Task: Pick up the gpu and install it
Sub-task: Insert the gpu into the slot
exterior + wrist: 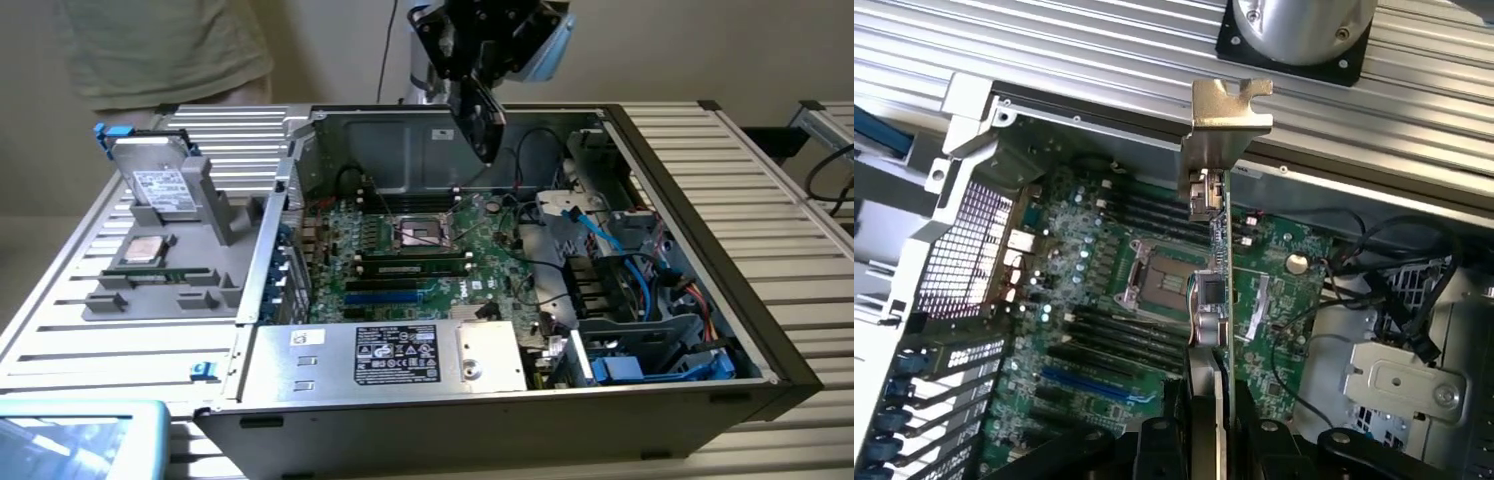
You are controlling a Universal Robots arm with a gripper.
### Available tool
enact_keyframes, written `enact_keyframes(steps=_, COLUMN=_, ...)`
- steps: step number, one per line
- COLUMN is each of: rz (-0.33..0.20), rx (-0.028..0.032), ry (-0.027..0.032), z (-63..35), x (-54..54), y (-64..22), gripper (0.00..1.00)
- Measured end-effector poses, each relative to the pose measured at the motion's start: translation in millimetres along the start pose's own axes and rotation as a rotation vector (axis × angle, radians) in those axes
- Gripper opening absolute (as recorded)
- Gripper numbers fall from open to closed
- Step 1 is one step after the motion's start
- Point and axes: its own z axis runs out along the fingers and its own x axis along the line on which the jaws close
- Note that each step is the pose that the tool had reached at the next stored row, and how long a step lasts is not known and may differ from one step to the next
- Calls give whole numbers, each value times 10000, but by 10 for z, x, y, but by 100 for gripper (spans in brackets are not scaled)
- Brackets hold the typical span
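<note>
2 fingers (1156, 452) pinch the gpu (1210, 290) edge-on above the motherboard (1104, 290); silver bracket (1229, 115), green board, black cooler face.

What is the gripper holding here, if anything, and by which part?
The gripper holds the gpu, clamped across its two faces at the end opposite the silver bracket.

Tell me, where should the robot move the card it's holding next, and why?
Probably carry it sideways toward the blue slot before lowering. The gripper grips the gpu on edge, high above the open computer case. In the wrist view it seems to hang near the processor socket, not over a slot.
</note>
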Motion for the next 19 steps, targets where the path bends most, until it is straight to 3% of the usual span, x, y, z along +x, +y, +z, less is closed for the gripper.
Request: enact_keyframes(steps=19, rz=-3438, rx=143, ry=378, z=0, x=0, y=0, gripper=29)
